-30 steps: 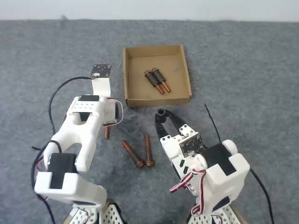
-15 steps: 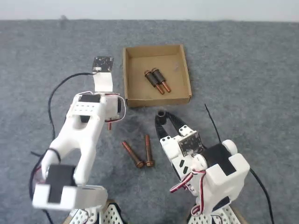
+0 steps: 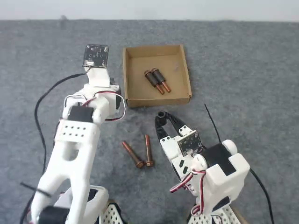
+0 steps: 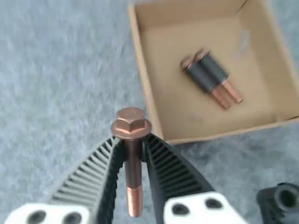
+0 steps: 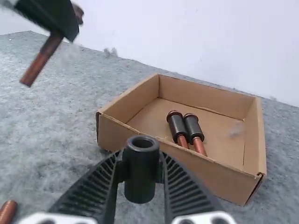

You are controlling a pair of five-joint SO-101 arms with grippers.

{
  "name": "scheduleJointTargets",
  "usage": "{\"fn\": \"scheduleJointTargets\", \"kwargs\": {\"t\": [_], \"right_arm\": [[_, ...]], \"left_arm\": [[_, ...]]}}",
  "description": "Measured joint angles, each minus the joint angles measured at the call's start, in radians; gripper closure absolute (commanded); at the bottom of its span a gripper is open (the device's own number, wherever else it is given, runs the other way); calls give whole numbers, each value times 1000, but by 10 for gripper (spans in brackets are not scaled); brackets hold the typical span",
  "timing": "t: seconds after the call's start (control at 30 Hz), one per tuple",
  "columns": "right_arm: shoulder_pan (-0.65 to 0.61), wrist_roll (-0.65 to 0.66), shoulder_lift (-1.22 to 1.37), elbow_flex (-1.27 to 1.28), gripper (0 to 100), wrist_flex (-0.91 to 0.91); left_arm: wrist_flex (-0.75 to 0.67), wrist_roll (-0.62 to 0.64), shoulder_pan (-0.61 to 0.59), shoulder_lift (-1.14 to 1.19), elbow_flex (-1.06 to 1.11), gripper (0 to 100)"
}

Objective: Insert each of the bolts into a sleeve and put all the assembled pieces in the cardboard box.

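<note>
My left gripper (image 4: 133, 161) is shut on a copper bolt (image 4: 132, 158), held above the carpet beside the cardboard box (image 3: 127, 74); that bolt (image 5: 44, 53) hangs in the air in the right wrist view too. The right gripper (image 5: 140, 175) is shut on a black sleeve (image 5: 140, 165), held upright just in front of the box's near wall (image 5: 163, 156); the sleeve (image 3: 161, 115) also shows from above. Two assembled pieces (image 3: 157, 80) lie side by side in the box. Two loose bolts (image 3: 140, 151) lie on the carpet between the arms.
Grey carpet (image 3: 243, 74) covers the table, with a white wall behind. Cables (image 3: 46, 105) trail from both arms. Open carpet lies to the box's right.
The left arm has risen and swung toward the back, lifting a bolt off the carpet beside the box. The right arm has held still with its sleeve.
</note>
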Motion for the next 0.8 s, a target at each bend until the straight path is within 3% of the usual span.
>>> {"fn": "scheduleJointTargets", "kwargs": {"t": [0.23,0.53,0.6,0.8], "right_arm": [[0,0,0,0,992,3],[0,0,0,0,992,6],[0,0,0,0,992,6],[0,0,0,0,992,6]], "left_arm": [[-232,0,18,-143,157,989],[-847,0,147,-316,560,989],[-861,0,195,-347,568,989],[-721,-2,318,-427,568,989]]}}
